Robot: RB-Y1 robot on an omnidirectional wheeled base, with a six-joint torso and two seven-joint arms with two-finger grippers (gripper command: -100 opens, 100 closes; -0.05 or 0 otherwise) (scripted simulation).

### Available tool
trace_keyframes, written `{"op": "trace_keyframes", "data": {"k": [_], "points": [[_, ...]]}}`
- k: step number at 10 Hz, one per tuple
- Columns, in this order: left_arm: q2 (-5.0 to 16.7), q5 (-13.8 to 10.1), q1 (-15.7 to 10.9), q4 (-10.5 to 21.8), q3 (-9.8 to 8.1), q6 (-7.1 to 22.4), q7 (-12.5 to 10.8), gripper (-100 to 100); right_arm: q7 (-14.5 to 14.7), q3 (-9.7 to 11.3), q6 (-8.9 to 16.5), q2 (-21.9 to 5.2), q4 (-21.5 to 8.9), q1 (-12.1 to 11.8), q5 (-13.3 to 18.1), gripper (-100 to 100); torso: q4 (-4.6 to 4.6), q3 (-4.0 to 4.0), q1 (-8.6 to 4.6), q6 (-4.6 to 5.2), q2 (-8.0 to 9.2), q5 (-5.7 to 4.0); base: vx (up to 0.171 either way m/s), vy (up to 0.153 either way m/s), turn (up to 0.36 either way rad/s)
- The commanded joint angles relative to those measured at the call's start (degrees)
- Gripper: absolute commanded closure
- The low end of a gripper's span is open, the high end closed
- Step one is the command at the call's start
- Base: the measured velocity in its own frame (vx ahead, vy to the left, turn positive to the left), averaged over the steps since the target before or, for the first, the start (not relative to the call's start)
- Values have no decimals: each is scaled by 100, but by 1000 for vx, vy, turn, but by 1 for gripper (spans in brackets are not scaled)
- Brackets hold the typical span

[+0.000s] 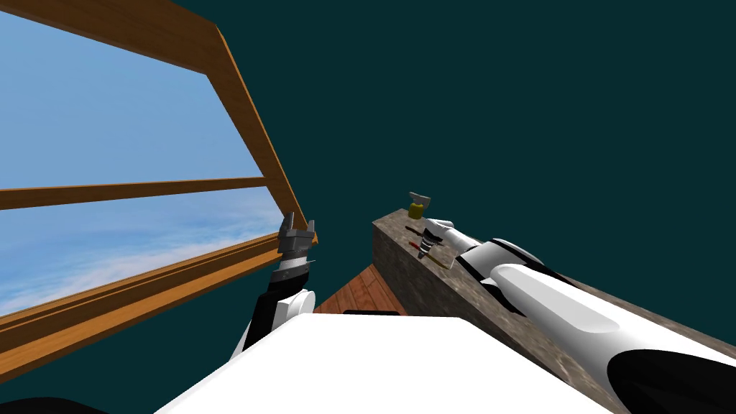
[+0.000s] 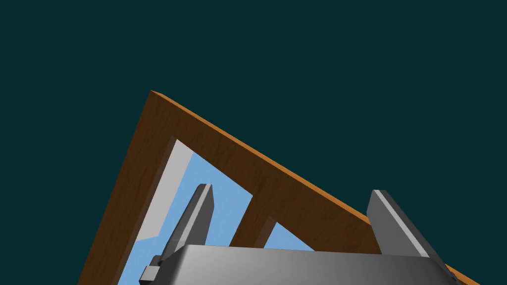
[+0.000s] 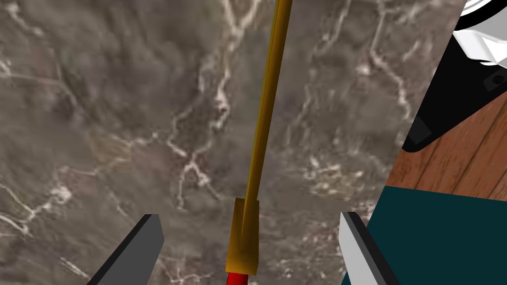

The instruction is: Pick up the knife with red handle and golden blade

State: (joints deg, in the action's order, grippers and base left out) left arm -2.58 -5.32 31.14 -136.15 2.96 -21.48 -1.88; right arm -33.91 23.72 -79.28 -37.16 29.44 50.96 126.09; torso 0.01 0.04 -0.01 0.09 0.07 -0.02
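- The knife lies flat on the grey marbled counter, with the golden blade pointing away from the hand and the red handle down by the gripper body.
- The right gripper hangs over it, fingers spread wide either side of the blade's base, not gripping anything.
- So it's lined up but not grabbed. I reckon what's left is drop, squeeze, lift.
- The left gripper is raised off to the side, open and empty.

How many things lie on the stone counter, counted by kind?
Knife with red handle and golden blade: 1
Thin dark red thing, too small to name: 1
Yellow thing with grey top: 1
Total: 3
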Motion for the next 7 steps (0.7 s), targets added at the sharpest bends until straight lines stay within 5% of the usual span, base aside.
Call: {"op": "trace_keyframes", "data": {"k": [1, 2, 6, 7], "points": [[0, 0, 0, 0, 0, 0, 0, 0, 0, 0, 0, 0, 0, 0, 0, -100, 0, 0, 0, 0, 0, 0, -6, 0, 2], [0, 0, 0, 0, 0, 0, 0, 0, 17, 0, 16, 3, -22, 6, -1, 100, -1, -2, 0, 0, -3, 0, 0, 0, 0], [0, 0, 0, 0, 0, 0, 0, 0, 8, -1, 20, -5, -21, 7, 2, 100, -5, -6, -3, -4, -7, -4, 0, 0, 0], [0, 0, 0, 0, 0, 0, 0, 0, 7, -1, 20, -6, -22, 7, 2, 0, -4, -6, -3, -5, -8, -4, 0, 0, 0]]}}
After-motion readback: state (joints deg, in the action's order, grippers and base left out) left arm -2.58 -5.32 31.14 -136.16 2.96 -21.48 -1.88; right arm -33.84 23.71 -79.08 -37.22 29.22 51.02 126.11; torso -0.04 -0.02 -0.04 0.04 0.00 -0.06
